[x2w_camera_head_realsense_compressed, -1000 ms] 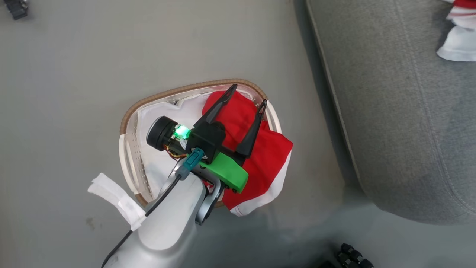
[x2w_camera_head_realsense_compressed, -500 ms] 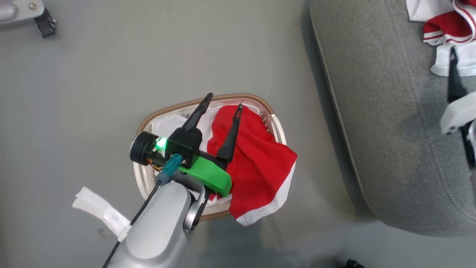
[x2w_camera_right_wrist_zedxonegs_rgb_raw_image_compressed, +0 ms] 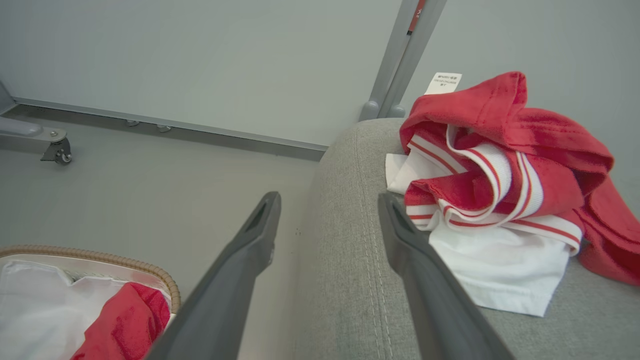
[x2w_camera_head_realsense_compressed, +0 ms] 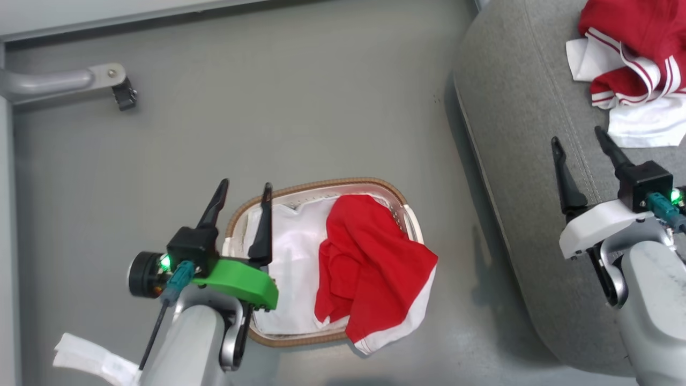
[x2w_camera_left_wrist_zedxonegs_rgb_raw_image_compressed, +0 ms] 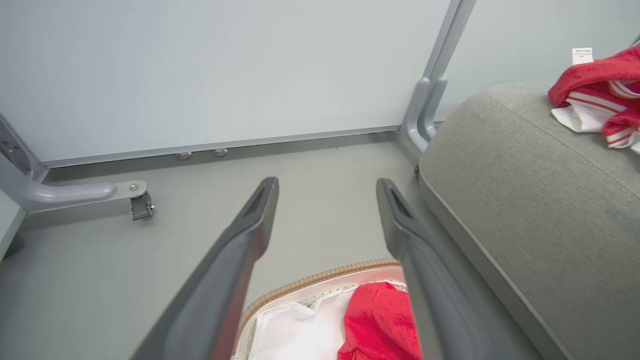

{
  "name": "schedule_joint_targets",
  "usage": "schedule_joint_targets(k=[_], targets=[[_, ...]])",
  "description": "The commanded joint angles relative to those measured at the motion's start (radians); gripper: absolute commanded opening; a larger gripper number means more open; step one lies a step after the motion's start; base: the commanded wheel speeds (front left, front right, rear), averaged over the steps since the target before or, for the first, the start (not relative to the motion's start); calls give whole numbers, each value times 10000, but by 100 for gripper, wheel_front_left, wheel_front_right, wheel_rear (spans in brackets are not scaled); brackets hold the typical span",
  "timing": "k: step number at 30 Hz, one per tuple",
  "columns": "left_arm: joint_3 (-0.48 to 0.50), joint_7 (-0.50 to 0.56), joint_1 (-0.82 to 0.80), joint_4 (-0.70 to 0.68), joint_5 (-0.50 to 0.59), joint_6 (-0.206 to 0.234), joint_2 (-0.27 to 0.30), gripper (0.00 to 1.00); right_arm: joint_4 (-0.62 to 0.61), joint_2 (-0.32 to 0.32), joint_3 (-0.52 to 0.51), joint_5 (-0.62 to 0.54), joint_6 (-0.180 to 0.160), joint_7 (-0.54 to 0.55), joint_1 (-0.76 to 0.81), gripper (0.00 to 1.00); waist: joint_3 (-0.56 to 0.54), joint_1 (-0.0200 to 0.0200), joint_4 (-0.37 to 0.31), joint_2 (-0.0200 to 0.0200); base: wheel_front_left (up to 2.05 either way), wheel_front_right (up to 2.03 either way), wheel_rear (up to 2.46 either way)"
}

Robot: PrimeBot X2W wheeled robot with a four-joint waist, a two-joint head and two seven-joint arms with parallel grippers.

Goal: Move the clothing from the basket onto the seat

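— While one plain red garment (x2w_camera_head_realsense_compressed: 370,268) is left draped over the lower-right rim of the basket (x2w_camera_head_realsense_compressed: 321,185), mid-frame in the head view, about half the job can be called done. The striped garment (x2w_camera_head_realsense_compressed: 632,59) is seen bunched on the seat (x2w_camera_head_realsense_compressed: 514,187) at the upper right.

— Agreed, one more pick and carry is reckoned to be needed. The plain one is partly inside and partly spilled over the rim toward the floor (x2w_camera_head_realsense_compressed: 295,107), and the white liner (x2w_camera_head_realsense_compressed: 289,268) is exposed to its left.

— And the grippers?

— Nothing is held by either. The left gripper (x2w_camera_head_realsense_compressed: 245,185) is seen at the lower left over the basket's left edge, fingers spread and empty. The right gripper (x2w_camera_head_realsense_compressed: 576,135) is seen at the right above the seat, just beside the striped garment, fingers likewise spread. Whether the hem is brushed can't be told.
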Motion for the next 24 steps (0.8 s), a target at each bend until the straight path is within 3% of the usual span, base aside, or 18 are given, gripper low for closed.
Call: schedule_joint_targets(k=[1, 10, 16, 24], targets=[[228, -7, 277, 37, 66, 53, 47, 100, -129, 88, 61, 101, -13, -19, 261, 100, -582, 0, 491, 0, 0, 0, 0], [1567, -6, 1244, 58, 348, 123, 41, 100, -864, 678, 409, 653, -13, -19, 1134, 100, -1427, 0, 1034, 0, 0, 0, 0], [2305, -6, 1886, -226, 376, -145, 45, 100, -1057, 793, 587, 765, -14, -17, 1732, 100, -1895, 0, 1134, 0, 0, 0, 0], [2572, -6, 2587, -420, 200, -178, 44, 100, -1210, 858, 514, 972, -14, -17, 2419, 100, -2475, 0, 1168, 0, 0, 0, 0]])
